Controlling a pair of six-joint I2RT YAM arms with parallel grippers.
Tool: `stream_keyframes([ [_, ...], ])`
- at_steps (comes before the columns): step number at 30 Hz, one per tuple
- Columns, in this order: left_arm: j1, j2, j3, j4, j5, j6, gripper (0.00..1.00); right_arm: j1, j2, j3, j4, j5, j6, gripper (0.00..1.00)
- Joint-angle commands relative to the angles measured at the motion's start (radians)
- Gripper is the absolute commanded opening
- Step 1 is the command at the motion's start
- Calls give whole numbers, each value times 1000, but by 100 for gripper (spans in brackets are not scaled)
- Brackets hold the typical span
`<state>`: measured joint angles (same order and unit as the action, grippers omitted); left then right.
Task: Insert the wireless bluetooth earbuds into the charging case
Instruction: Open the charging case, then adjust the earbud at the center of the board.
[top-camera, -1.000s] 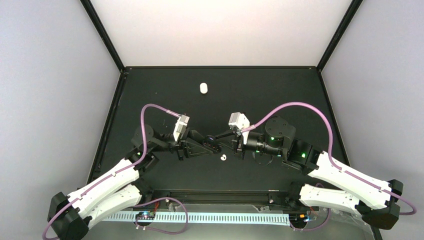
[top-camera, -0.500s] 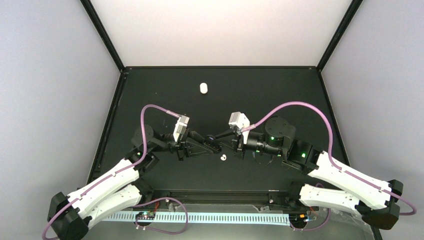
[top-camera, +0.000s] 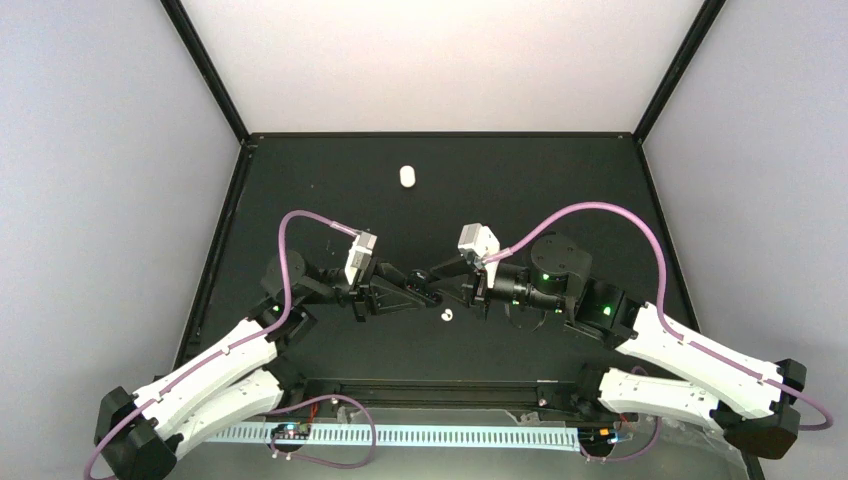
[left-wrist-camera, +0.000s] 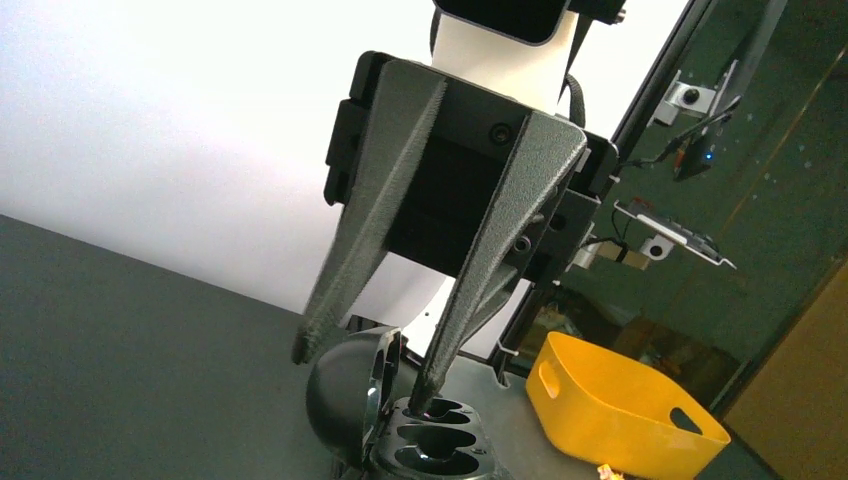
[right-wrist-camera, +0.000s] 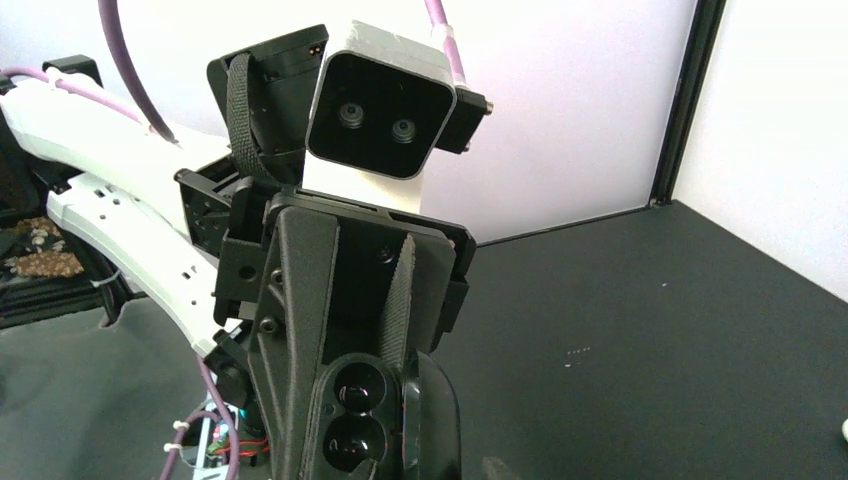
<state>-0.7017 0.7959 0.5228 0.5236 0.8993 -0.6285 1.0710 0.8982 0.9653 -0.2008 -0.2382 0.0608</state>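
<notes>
The black charging case (left-wrist-camera: 400, 430) hangs open above the table's middle, with its lid (left-wrist-camera: 340, 385) up. My left gripper (right-wrist-camera: 350, 395) is shut on the case's body. My right gripper (left-wrist-camera: 365, 375) is open and points down at the case. One of its fingertips (left-wrist-camera: 428, 395) rests in the nearest socket and the other stands outside the lid. The sockets (right-wrist-camera: 355, 395) look dark and glossy, and I cannot tell whether a bud sits in them. One white earbud (top-camera: 446, 316) lies on the table just in front of the grippers. No black earbuds show.
A small white oval object (top-camera: 407, 176) lies far back on the dark table (top-camera: 560, 190). A yellow bin (left-wrist-camera: 620, 405) stands beyond the table's edge. Black frame posts (top-camera: 205, 70) rise at the back corners.
My right gripper's jaws have spread apart a little over the case. My left gripper has tightened on the case. Both arms have hardly shifted, and the white earbud has not moved.
</notes>
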Motion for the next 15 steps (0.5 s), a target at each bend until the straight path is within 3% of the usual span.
stream_keyframes([
  [1,-3,-29,13,2,1,37,2,0,-12,25,31,7,15,29],
  [8,-4,-63,8,-39,-28,65,2,-1,-22,27,33,68,37,42],
  [15,-3,-192,4,-212,-134,166,2,-1,-121,27,32,190,66,75],
])
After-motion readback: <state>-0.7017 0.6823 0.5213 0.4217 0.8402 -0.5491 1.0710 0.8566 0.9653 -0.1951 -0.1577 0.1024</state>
